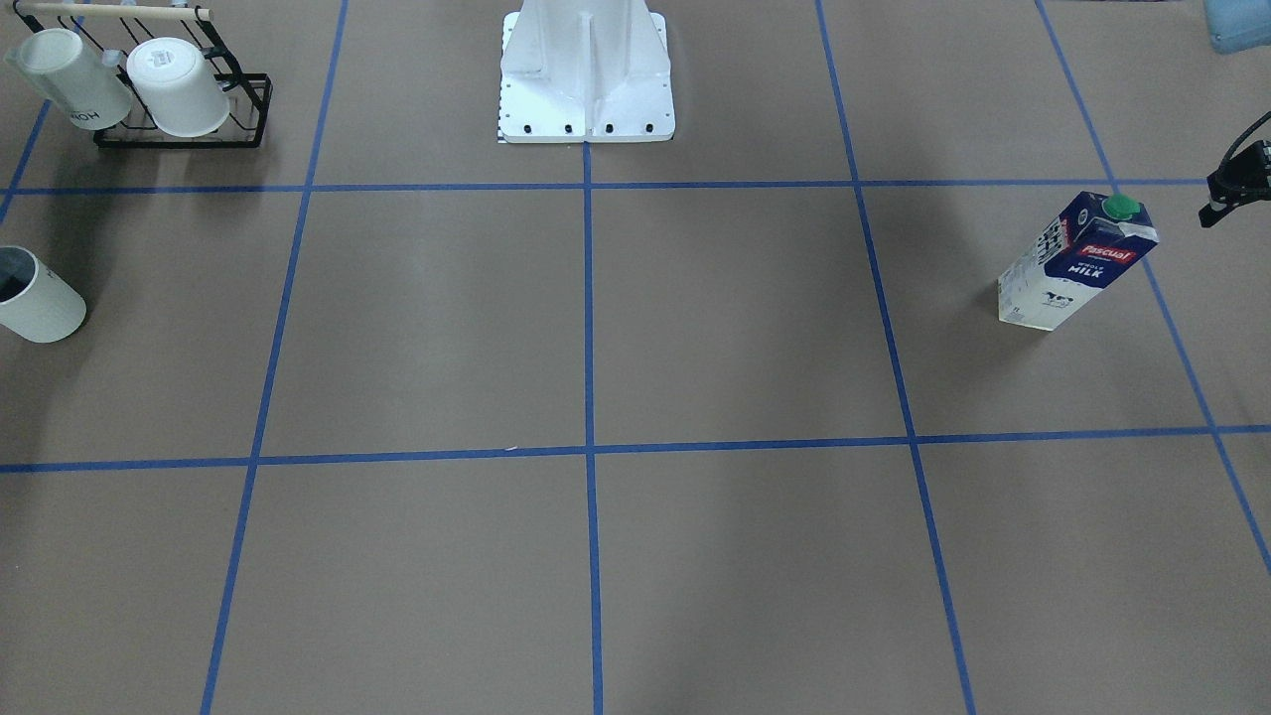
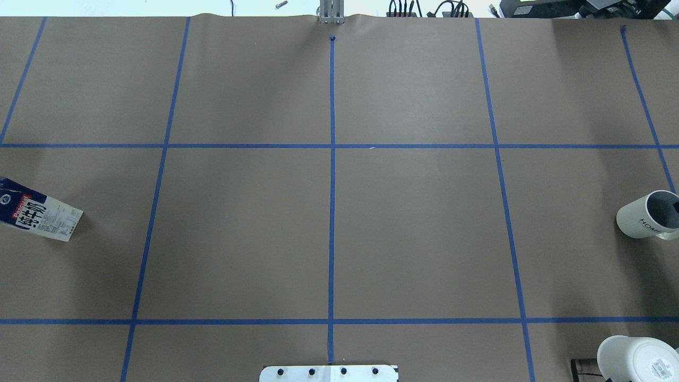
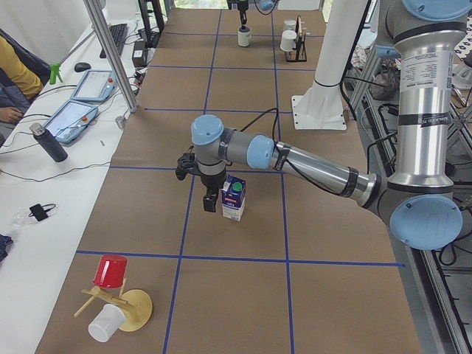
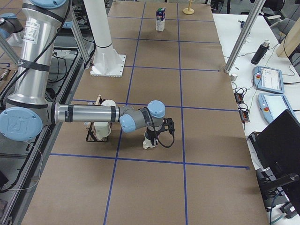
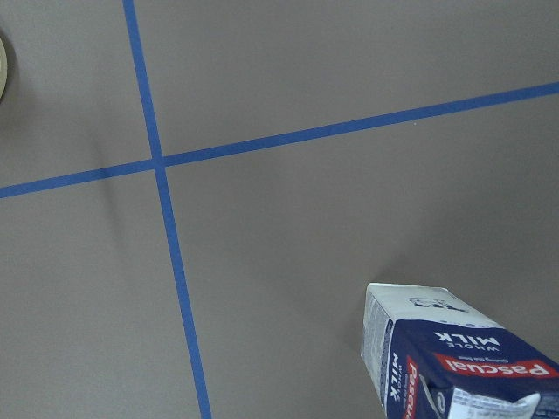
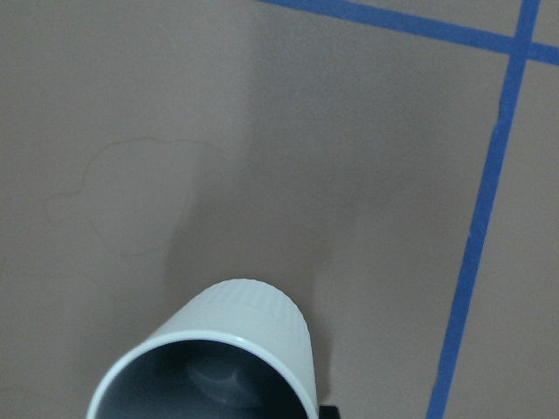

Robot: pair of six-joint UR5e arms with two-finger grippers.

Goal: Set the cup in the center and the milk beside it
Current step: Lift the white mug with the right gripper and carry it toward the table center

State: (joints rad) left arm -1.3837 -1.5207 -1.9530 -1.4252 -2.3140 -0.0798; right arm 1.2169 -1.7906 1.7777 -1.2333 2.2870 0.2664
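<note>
The cup [image 1: 35,298], white with a dark grey inside, stands at the table's end on my right. The overhead view [image 2: 650,215] shows black "HOME" lettering on its side. It fills the bottom of the right wrist view [image 6: 210,358]. My right gripper [image 4: 157,136] is at it [image 4: 148,143]; I cannot tell whether the gripper is open or shut. The milk [image 1: 1077,263], a navy and white carton with a green cap, stands upright at my left end [image 2: 40,215]. My left gripper [image 3: 211,200] hovers close beside it [image 3: 233,199]; it is open. The carton shows low in the left wrist view [image 5: 454,358].
A black wire rack [image 1: 248,109] holds two other white mugs [image 1: 179,84] near the cup. The robot's white base [image 1: 586,79] stands at the table's near-robot edge. A red cup [image 3: 110,271] and a wooden stand lie beyond the milk. Blue tape lines grid the brown table.
</note>
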